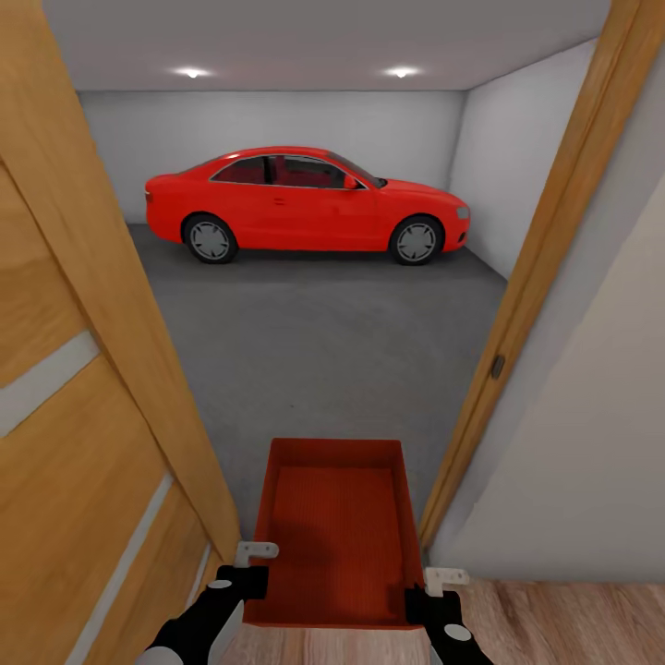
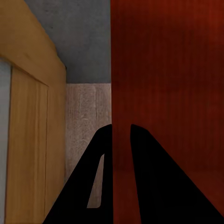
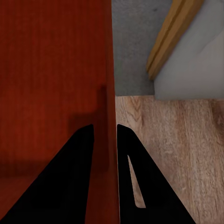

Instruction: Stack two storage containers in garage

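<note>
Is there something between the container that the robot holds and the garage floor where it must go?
Nothing visible blocks it. The storage container, held by the left gripper and right gripper, is in the doorway, between the open door and the door frame. The concrete floor ahead is bare up to the red car near the far wall.

Between our black jaws we see the storage container point(image 1: 337, 540) — orange-red, its bottom finely ribbed. Beyond them the garage floor point(image 1: 323, 360) is dark speckled grey, and the car point(image 1: 305, 205) glossy red against grey-white walls. Beside the jaws, the door point(image 1: 83, 443) is honey wood with pale stripes — the plank flooring point(image 3: 172, 140) light wood.
</note>
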